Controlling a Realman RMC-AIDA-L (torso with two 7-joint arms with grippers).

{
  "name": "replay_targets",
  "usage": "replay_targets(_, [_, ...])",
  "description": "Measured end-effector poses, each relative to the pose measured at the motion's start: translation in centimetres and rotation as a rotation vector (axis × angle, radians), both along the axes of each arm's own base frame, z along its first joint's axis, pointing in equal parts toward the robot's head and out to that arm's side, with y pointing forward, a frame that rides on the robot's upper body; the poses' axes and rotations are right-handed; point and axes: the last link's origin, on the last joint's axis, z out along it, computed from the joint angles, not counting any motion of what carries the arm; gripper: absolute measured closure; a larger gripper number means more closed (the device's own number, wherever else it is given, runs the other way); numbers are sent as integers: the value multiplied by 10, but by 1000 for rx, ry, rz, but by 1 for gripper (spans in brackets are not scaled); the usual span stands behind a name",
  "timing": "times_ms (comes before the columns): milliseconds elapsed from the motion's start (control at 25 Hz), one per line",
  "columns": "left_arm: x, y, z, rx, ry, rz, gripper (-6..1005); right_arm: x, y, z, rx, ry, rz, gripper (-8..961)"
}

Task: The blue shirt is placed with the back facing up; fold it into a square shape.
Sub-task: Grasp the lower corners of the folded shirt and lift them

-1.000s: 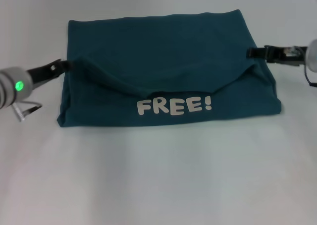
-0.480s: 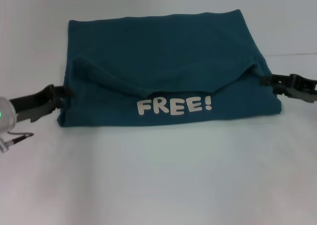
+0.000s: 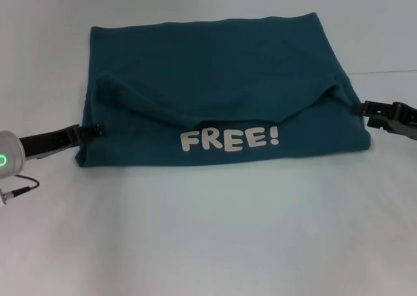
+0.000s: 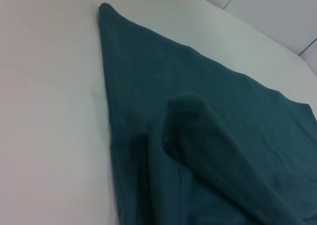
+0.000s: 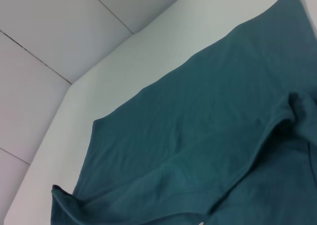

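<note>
Teal cloth: the blue shirt (image 3: 215, 94) lies folded into a wide rectangle at the centre of the white table (image 3: 208, 231), its far part plain.
Lettering: white "FREE!" (image 3: 229, 139) runs along the near strip of the shirt, toward 6 o'clock.
Fold: a loose flap sags across the middle, its curved edge dipping just above the lettering and rising to a bump at each side.
Left gripper (image 3: 91, 132): at 9 o'clock, low by the table, its dark tip hovers over the shirt's left edge near the front corner; whether its fingers are spread or pinching cannot be told.
Right gripper (image 3: 365, 109): at 3 o'clock, its dark tip hovers over the shirt's right edge below the flap's bump; its finger state cannot be told either.
Wrist views: each shows teal cloth, its raised fold, pale table and white tiles beyond it.
</note>
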Motion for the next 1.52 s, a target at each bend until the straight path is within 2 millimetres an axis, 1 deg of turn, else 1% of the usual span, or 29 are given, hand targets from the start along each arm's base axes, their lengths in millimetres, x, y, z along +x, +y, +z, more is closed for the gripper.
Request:
replay_targets(160, [-1,0,-3,-12,31,-23,358,-1,1,0,2,3,4,235])
replay_targets(400, [-6,0,-17,-38,60,-18,164,-2,2,-1,4,3,3,235])
replay_targets(600, [-5,2,-21,-31,74,-20,172,-1,1,-2,5,4,-2,235])
replay_targets(920, [1,6,-33,-50,87,-22,171,3,-2,-3,1,7,-14,235])
replay_targets(1000, [1,6,-33,-53,73,-9,171,4,-2,-2,2,9,-16,235])
replay_targets(1160, [4,4,-26,-23,59,-19,172,5,-3,0,8,16,-19,234])
replay_targets(1360, [4,3,-25,-21,61,-22,309,5,-4,1,13,20,-21,234])
replay_targets(1520, [4,3,-25,-25,66,-24,442,4,-3,1,13,21,-18,234])
